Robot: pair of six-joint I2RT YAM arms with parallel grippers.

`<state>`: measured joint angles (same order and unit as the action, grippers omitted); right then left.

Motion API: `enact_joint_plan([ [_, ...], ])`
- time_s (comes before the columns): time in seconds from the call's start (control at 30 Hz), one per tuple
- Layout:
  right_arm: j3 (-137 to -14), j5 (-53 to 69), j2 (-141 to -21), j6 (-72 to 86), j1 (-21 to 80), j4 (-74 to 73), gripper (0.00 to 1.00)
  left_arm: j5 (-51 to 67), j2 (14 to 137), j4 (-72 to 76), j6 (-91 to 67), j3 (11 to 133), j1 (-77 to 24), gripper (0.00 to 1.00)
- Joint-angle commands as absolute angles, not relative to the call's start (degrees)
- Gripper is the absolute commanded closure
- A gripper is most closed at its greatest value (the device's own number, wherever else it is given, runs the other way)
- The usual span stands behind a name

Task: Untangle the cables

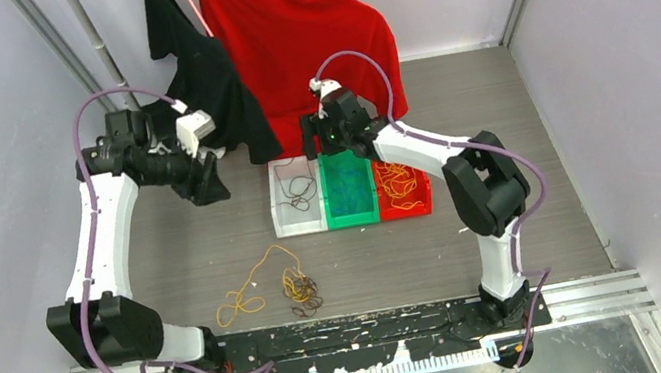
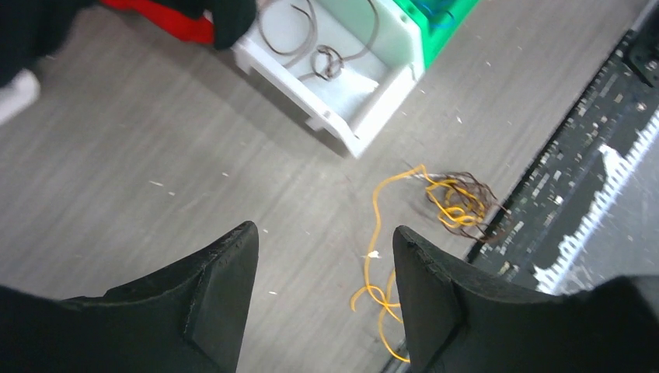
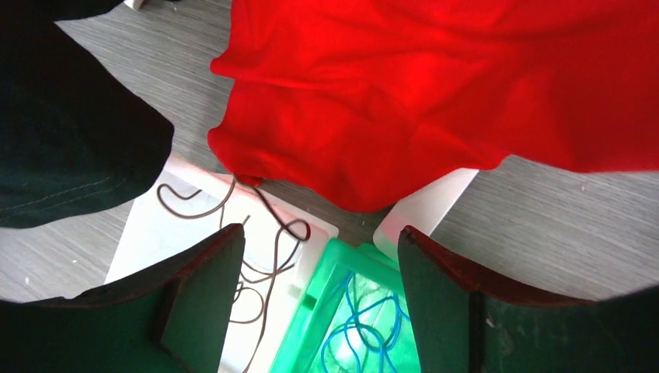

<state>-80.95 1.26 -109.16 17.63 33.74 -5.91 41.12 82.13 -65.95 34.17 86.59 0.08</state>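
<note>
A tangle of orange-yellow and dark brown cables (image 1: 299,289) lies on the table near the front, with a loose orange-yellow loop (image 1: 245,296) trailing left of it. In the left wrist view the tangle (image 2: 460,200) sits right of the fingers and an orange strand (image 2: 376,233) runs down between them. My left gripper (image 1: 210,190) (image 2: 322,256) hangs open above the bare table, holding nothing. My right gripper (image 1: 315,142) (image 3: 319,256) stands open over the back of the bins, with blue cables (image 3: 365,330) below it in the green bin (image 3: 326,289). Its fingers hold nothing.
Three bins stand side by side: white (image 1: 301,229) with dark brown cables (image 2: 311,47), green (image 1: 354,221), and red (image 1: 407,212) with orange cables. A red shirt (image 1: 300,29) (image 3: 404,85) and black cloth (image 1: 197,77) hang behind, draping close to the bins.
</note>
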Motion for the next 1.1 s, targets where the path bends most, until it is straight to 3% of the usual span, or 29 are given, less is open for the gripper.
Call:
enact_joint_plan([
  [0.0, -86.4, 3.1, -111.5, 14.6, 33.7, -3.8, 0.25, 46.3, 77.9, -70.2, 37.3, 84.0, 0.4, 0.35],
  [0.13, -87.0, 5.9, -113.1, 14.5, 33.4, -0.3, 0.48, 46.5, 76.0, -70.7, 37.4, 82.3, 0.7, 0.35],
  [0.27, -87.6, 10.9, -112.9, 14.9, 33.1, 0.6, 0.87, 44.7, 74.4, -67.6, 36.1, 80.5, 1.4, 0.37],
  [0.33, -86.3, 12.1, -111.5, 15.4, 33.1, 1.9, 0.95, 43.7, 73.7, -66.4, 35.7, 80.0, 1.8, 0.38],
  [0.43, -82.1, 13.4, -108.0, 16.7, 33.1, 6.1, 0.99, 43.3, 73.2, -65.6, 35.6, 79.2, 2.4, 0.38],
  [0.7, -72.7, 16.5, -98.9, 18.6, 35.3, 9.8, 0.99, 43.4, 68.8, -63.9, 34.8, 77.7, 2.8, 0.39],
  [0.87, -73.0, 13.2, -99.5, 14.4, 38.9, 2.5, 0.99, 43.3, 67.9, -63.1, 34.1, 77.9, 2.8, 0.39],
  [1.07, -83.6, 6.8, -107.7, 10.0, 42.2, -13.1, 0.99, 43.1, 67.7, -62.4, 33.7, 77.7, 2.8, 0.4],
])
